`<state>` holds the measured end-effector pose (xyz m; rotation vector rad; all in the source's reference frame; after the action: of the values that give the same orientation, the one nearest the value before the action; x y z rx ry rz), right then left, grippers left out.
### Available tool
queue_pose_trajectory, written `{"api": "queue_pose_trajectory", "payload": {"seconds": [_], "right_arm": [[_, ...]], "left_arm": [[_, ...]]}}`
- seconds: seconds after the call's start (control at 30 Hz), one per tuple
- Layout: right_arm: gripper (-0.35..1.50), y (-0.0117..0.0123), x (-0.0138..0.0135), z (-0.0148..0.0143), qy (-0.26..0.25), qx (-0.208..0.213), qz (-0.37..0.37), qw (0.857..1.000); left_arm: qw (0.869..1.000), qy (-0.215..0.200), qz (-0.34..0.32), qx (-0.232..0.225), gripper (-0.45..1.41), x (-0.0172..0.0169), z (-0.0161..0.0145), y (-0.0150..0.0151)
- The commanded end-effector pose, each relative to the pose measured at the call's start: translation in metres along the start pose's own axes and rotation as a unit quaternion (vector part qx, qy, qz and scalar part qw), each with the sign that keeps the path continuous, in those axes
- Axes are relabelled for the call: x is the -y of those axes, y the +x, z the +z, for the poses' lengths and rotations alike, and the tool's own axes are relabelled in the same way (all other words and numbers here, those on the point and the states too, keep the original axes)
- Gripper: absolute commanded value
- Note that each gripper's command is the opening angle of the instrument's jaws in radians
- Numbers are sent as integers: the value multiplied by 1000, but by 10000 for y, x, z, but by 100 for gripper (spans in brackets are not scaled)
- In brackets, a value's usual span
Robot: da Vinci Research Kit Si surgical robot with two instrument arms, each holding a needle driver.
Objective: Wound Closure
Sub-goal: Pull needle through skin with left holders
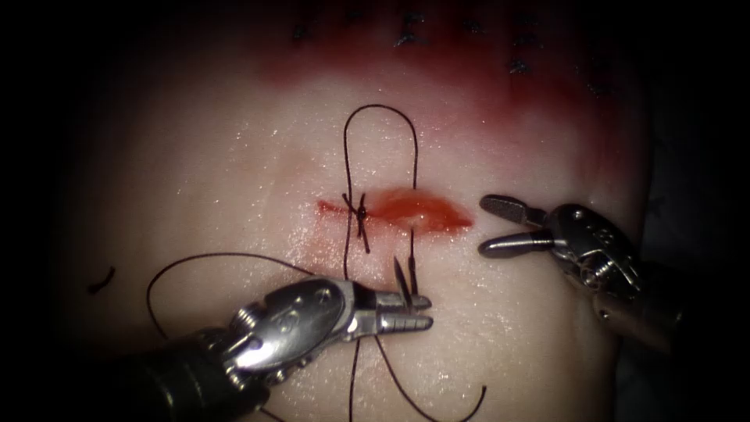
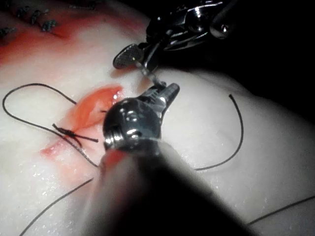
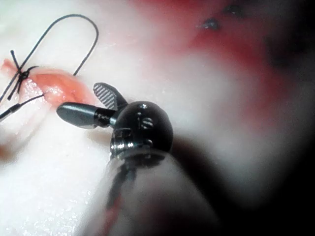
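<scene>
The cut (image 1: pixel 414 209) lies crosswise in the middle of the tissue (image 1: pixel 234 172), with a tied knot (image 1: pixel 360 209) near its left end. From the knot a thread loop (image 1: pixel 383 107) arches up and comes down into the cut. My left tool (image 1: pixel 418 311) sits just below the cut, jaws shut on the needle (image 1: pixel 401 280). The needle stands up from the jaws, its point toward the cut and seemingly free of the tissue. It shows as a thin sliver (image 2: pixel 150 76) beyond the left tool's jaws (image 2: pixel 170 91). My right tool (image 1: pixel 488 227) (image 3: pixel 78 99) waits at the cut's right end, open and holding nothing.
Older dark stitches (image 1: pixel 410 35) sit along the far edge in a band of red fluid (image 1: pixel 484 90). Slack thread curls over the near tissue (image 1: pixel 437 406) and around the left tool's shaft (image 1: pixel 156 281). A short cut end of thread (image 1: pixel 100 280) lies at far left.
</scene>
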<state>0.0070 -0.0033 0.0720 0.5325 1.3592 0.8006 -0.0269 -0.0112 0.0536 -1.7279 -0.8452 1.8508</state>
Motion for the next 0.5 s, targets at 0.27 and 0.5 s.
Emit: {"api": "queue_pose_trajectory", "payload": {"seconds": [0.27, 0.5], "right_arm": [[123, -2, -5, 14, 47, 33, -26, 998], [89, -3, 1, 14, 56, 30, -5, 998]], "left_arm": [[972, 55, 225, 29, -35, 3, 0, 29], [921, 111, 364, 84, -35, 12, -4, 49]]}}
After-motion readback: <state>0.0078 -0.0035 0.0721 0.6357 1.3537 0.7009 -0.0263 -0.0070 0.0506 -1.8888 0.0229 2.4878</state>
